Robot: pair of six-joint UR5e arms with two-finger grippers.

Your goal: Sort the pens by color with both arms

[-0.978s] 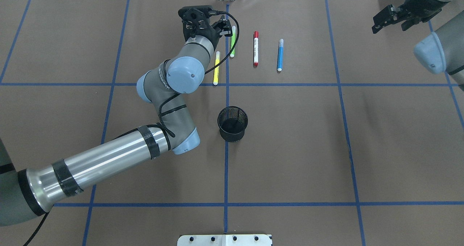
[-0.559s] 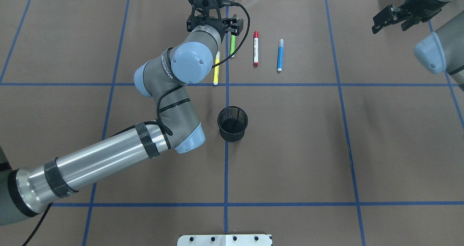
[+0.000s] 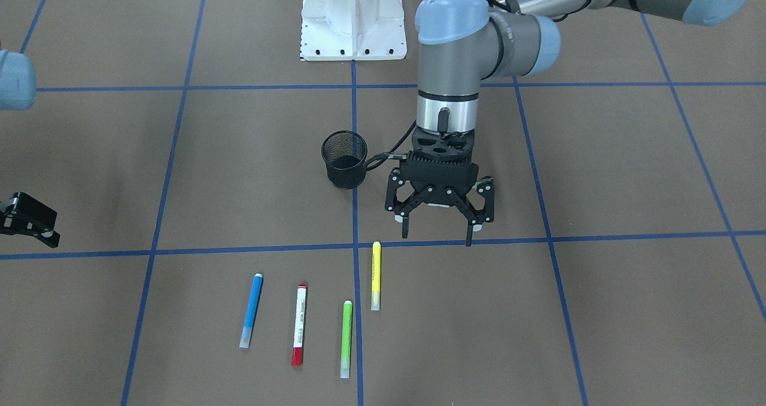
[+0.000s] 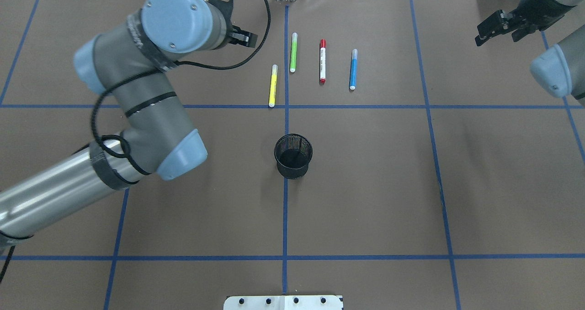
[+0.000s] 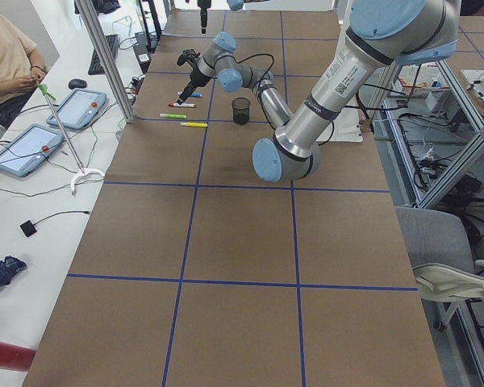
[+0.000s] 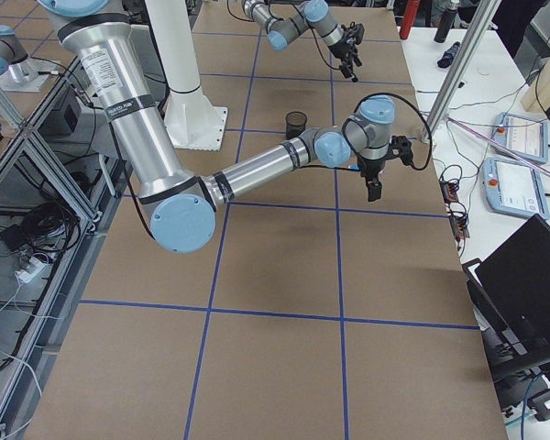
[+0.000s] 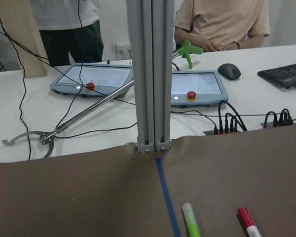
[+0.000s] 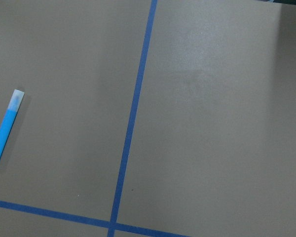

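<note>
Black mesh cup (image 4: 292, 170), four pens (image 4: 322, 61) on table (image 4: 365, 186)

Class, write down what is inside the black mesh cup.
Nothing shows inside the mesh cup; the overhead view reaches its dark floor. All four pens lie on the table. Anything small on that dark floor would be hidden.

Four pens are laid flat in a loose, roughly parallel row, none touching: yellow pen (image 4: 273, 85), green pen (image 4: 293, 52), red-ended white pen (image 4: 322, 61), blue pen (image 4: 353, 69). Left gripper (image 3: 438, 229) is held raised, fingers spread.
</note>
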